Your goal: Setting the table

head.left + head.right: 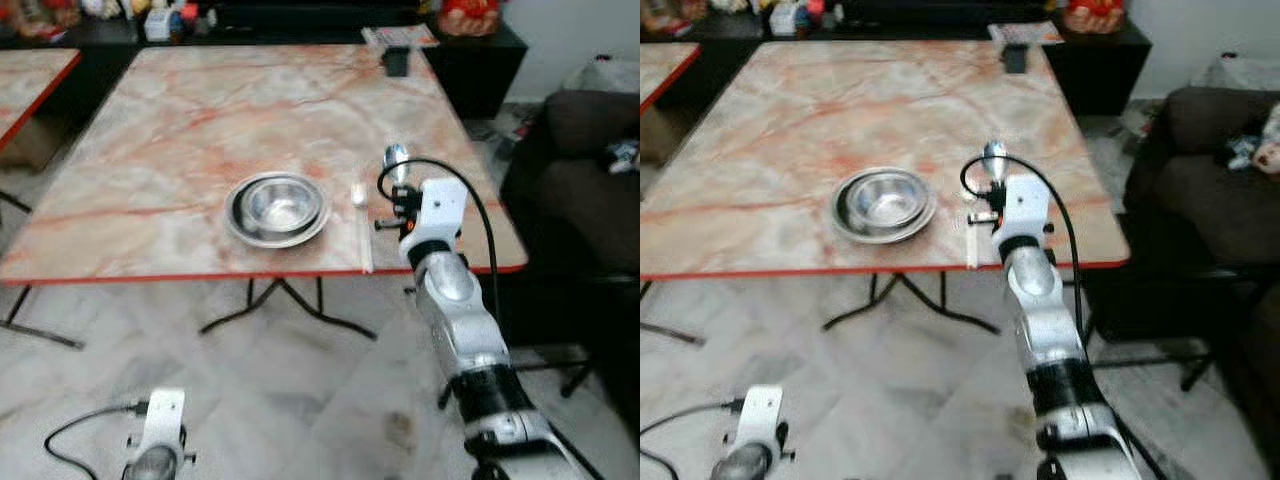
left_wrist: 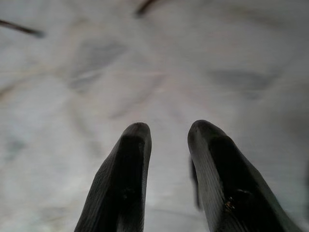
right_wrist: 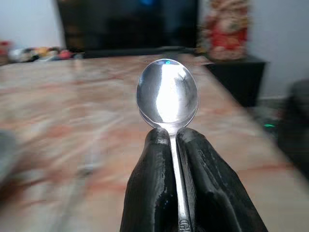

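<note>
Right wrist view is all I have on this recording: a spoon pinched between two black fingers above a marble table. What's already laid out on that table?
Observer: A steel bowl sits near the front edge, and the right gripper holds the spoon above the table to the bowl's right.
Operator: Anything between the bowl and the spoon?
Observer: Yes, a metal fork lies just right of the bowl, with its head at the far end.
Operator: And the other arm?
Observer: The left gripper hangs low over the floor, fingers apart, holding nothing.
</note>
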You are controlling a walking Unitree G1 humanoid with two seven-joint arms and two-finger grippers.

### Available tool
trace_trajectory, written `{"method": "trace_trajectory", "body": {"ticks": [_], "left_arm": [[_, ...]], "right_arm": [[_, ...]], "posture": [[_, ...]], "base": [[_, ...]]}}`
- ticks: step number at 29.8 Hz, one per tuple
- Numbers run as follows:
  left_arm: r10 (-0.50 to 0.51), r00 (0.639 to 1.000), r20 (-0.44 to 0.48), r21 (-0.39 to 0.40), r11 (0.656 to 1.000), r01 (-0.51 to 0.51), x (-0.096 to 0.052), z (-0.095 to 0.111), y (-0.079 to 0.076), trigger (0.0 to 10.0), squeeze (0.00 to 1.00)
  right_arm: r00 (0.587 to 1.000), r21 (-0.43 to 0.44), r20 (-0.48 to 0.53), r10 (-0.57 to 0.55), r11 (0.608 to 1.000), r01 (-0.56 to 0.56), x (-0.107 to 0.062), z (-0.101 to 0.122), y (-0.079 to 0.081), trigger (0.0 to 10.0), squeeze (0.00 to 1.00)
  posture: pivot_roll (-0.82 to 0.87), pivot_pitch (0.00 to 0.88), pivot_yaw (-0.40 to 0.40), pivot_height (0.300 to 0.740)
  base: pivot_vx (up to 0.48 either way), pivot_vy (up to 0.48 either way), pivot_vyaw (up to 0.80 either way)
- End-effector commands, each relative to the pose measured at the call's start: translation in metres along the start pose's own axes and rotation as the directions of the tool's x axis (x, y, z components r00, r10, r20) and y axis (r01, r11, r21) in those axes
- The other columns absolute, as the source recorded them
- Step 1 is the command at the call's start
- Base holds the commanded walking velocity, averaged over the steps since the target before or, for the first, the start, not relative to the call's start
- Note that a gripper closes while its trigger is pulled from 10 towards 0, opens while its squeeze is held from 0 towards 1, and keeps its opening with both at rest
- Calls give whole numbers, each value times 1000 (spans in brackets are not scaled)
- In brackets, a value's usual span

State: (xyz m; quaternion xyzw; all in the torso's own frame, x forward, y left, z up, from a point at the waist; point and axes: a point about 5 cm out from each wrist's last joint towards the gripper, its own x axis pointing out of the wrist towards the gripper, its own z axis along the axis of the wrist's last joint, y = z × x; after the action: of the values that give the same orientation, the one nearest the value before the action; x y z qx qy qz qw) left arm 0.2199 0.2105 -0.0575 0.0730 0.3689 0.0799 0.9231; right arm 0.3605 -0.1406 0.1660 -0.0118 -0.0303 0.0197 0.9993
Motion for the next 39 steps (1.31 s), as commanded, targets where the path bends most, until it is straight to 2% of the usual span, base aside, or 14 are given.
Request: {"method": "trace_trajectory", "body": {"ticks": [1,11,17,21,39], "left_arm": [[28,999,-26,16,999,-28,-1,-8,13,10000,0],[37,999,-14,1,999,-37,-1,-5,14,10000,0],[53,999,-7,-2,999,-53,-1,-3,16,10000,0],[57,998,-6,1,998,-57,0,-3,17,10000,0],[54,999,-1,3,999,-54,0,0,17,10000,0]], "right_arm": [[999,16,22,25,1000,-25,1,6,11,10000,0],[1000,23,13,19,1000,-19,0,4,10,10000,0],[999,-7,19,42,999,-42,-1,4,12,10000,0],[999,-1,17,43,999,-43,-2,3,13,10000,0],[999,35,1,33,999,-33,-3,1,15,10000,0]], "posture": [[9,144,-19,740],[8,146,-19,740],[7,146,-19,740],[7,146,-18,740],[8,145,-17,740]], "base": [[0,0,0],[0,0,0],[0,0,0],[338,0,478],[401,0,0]]}}
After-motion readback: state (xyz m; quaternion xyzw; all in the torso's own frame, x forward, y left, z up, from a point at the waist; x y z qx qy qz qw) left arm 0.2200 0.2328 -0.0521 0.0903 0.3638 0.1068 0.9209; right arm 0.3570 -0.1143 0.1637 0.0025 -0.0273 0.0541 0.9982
